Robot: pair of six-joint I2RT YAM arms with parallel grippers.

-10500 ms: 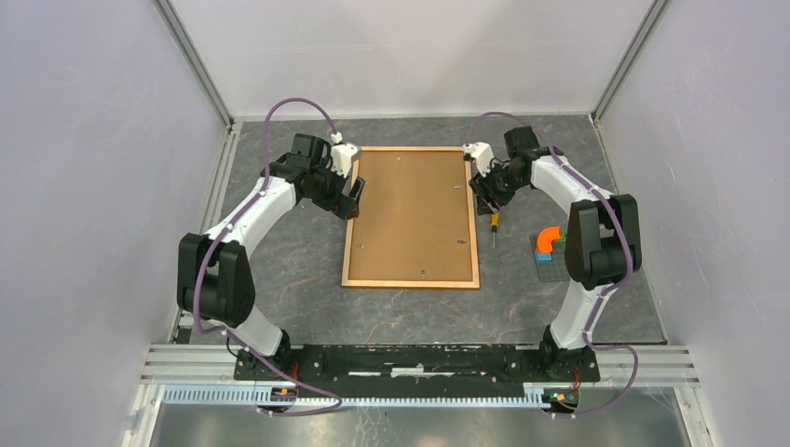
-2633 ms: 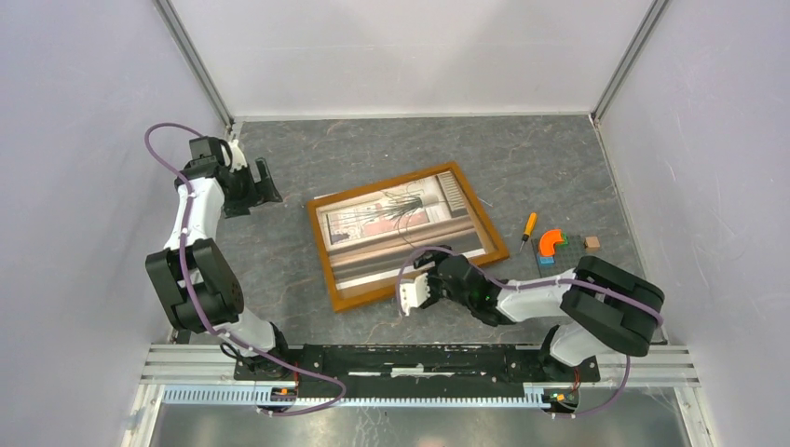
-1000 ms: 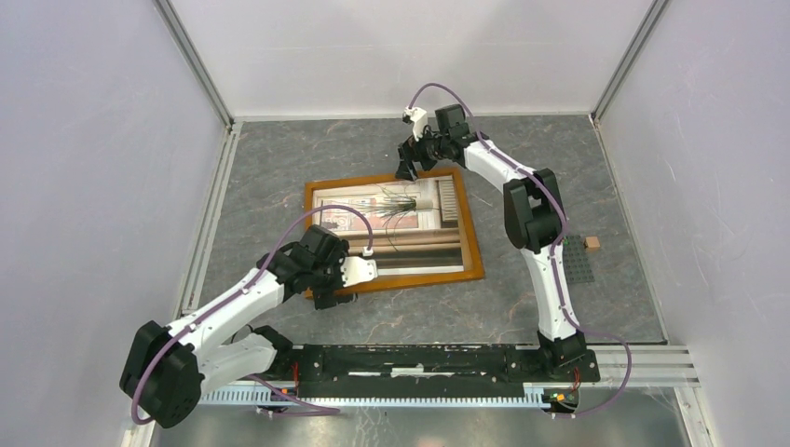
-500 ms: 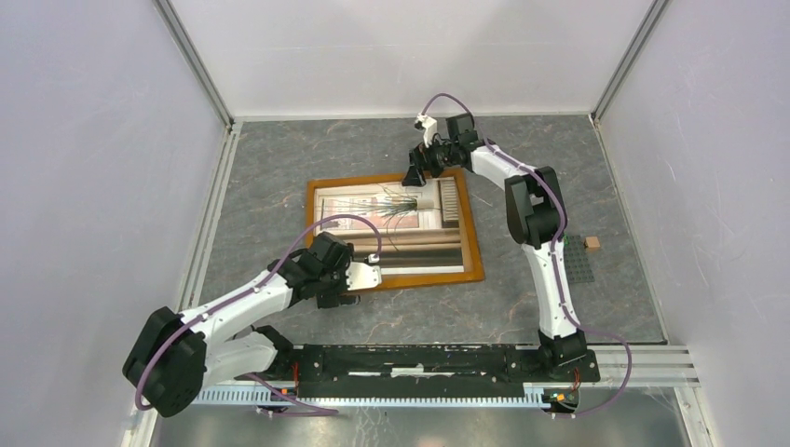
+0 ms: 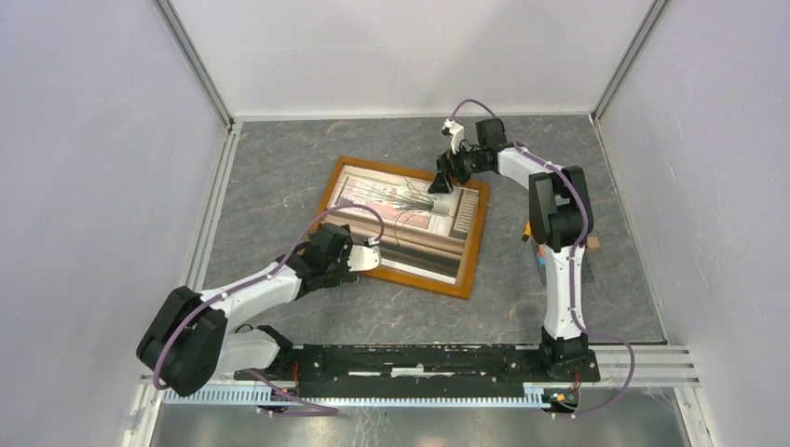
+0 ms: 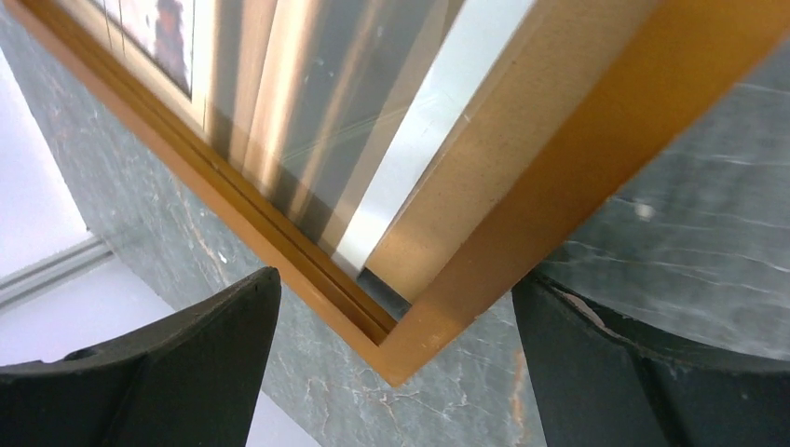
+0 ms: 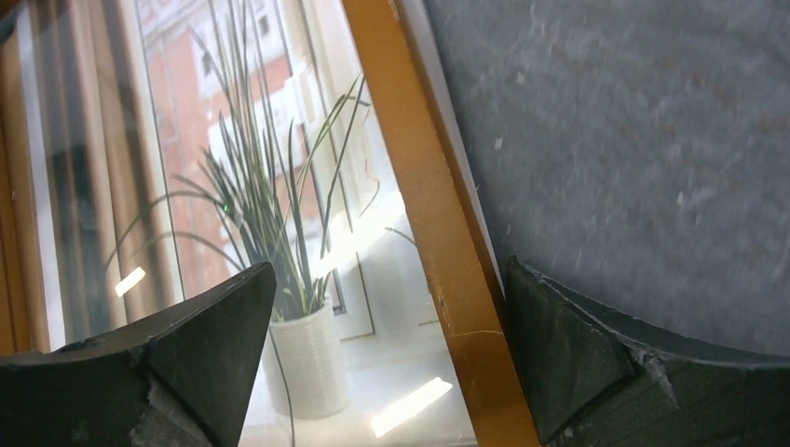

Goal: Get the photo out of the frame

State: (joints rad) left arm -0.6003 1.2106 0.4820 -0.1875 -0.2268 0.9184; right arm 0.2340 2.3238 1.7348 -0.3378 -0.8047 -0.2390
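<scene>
Top view: the frame (image 5: 476,240) lies tilted at picture centre, the photo (image 5: 419,228) inside it (face up). Left gripper (image 6: 393,281) spans its lower-left corner, right gripper (image 7: 389,270) its upper edge; both jaws wide.

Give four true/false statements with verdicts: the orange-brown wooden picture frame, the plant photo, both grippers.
1. The orange-brown wooden picture frame lies face up on the grey stone-patterned table. True.
2. The rectangular photo of a potted plant at a window is out of the frame. False: it sits inside it.
3. The left gripper is shut on a frame corner. False: it is open, jaws either side of the corner.
4. The right gripper is open, straddling the moulding. True.
</scene>
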